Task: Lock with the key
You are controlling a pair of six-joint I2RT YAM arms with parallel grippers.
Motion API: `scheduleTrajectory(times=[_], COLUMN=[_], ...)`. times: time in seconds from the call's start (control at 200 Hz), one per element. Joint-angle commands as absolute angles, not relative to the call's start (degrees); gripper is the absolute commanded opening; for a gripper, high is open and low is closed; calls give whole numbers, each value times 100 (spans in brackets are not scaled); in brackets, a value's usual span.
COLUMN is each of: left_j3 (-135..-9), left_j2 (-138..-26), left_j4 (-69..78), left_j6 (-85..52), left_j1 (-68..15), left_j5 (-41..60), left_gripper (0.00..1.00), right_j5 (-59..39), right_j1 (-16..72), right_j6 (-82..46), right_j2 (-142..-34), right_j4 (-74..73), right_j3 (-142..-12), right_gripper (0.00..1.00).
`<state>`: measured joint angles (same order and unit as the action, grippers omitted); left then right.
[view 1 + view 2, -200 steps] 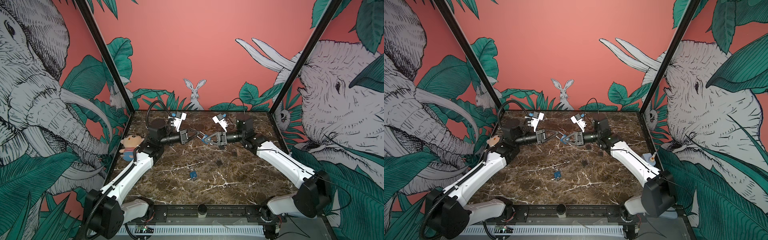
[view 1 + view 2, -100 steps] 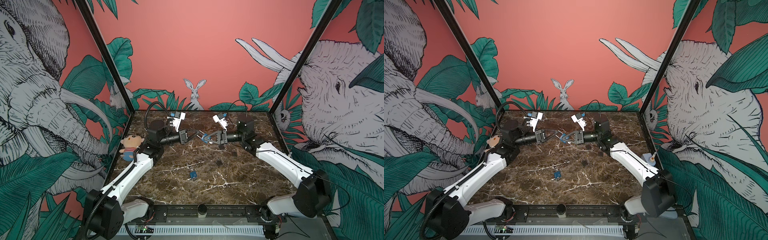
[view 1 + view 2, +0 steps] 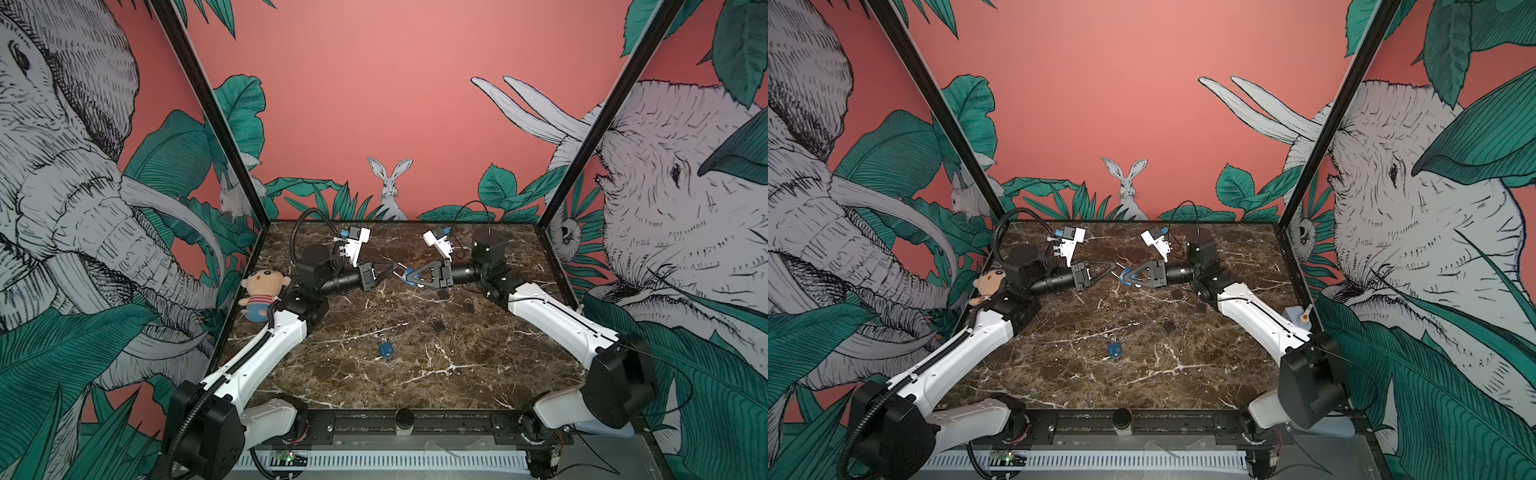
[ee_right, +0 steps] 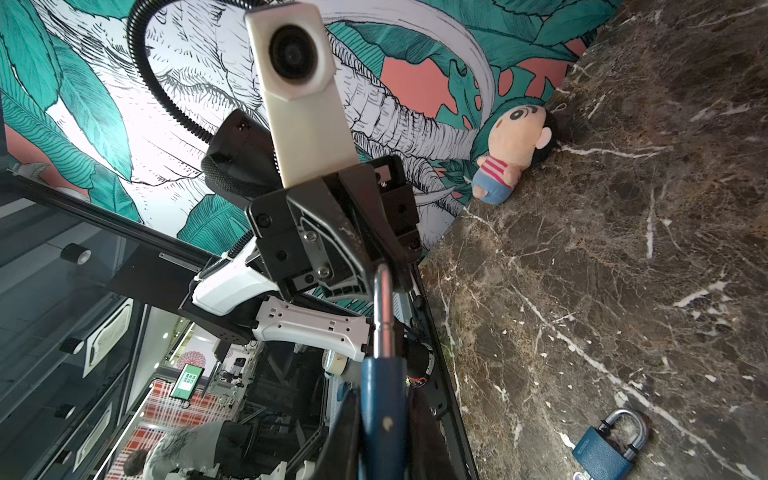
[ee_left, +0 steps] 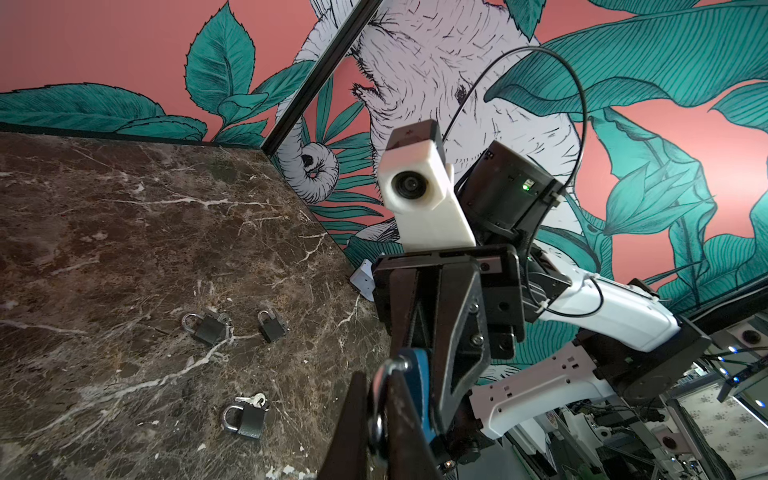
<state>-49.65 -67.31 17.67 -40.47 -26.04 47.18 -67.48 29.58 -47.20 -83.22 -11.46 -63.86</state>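
At the back middle, above the table, my right gripper (image 4: 383,399) is shut on the body of a blue padlock (image 4: 383,386). Its silver shackle (image 4: 383,307) points toward my left gripper (image 5: 380,382), which is shut on the shackle's bend (image 5: 388,368). In both top views the left gripper (image 3: 390,272) and right gripper (image 3: 411,277) meet tip to tip around the padlock (image 3: 1125,277). Neither gripper holds a key. A small silver key (image 5: 254,400) lies on the table beside a grey padlock (image 5: 245,419).
A second blue padlock (image 3: 385,349) lies mid-table. Two more grey padlocks (image 5: 208,328) (image 5: 270,326) lie under the right arm. A plush doll (image 3: 262,293) leans at the left wall. Patterned walls close in the marble table (image 3: 415,386) on three sides.
The right arm has shifted slightly near its wrist. Both grippers keep the same hold on the blue padlock and stay in the same place.
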Motion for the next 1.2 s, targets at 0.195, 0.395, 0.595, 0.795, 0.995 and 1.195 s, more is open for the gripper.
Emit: scheduleTrajectory(times=[0.195,0.395,0.595,0.795,0.995,1.195], left_j3=[-4555,-4391,-4148,-3969,-4265,-4312], left_j2=[-6838,-6858,-6863,-6790,-6608,-6596], left_j4=[1119,1152,1509,1701,1259,1924], left_j6=[-3981,-4056,-4340,-4473,-4137,-4651], left_j1=[-3278,-3628,-3956,-4201,-4141,-3551], left_j5=[5138,5086,4941,4726,4313,4292], left_gripper=[0,0,0,0,0,0], right_j5=[-6653,-6614,-6574,-6549,-6478,-6445], right_j1=[3076,3076,3089,3094,3102,3102], right_j6=[-4658,-4648,-4634,-4614,-4209,-4123], right_j2=[-8375,-8463,-8575,-8713,-8631,-8543], right_j4=[-2263,-2268,-2289,-2293,-1774,-1691], right_j3=[-6718,-6746,-6813,-6881,-6810,-6591], right_gripper=[0,0,0,0,0,0])
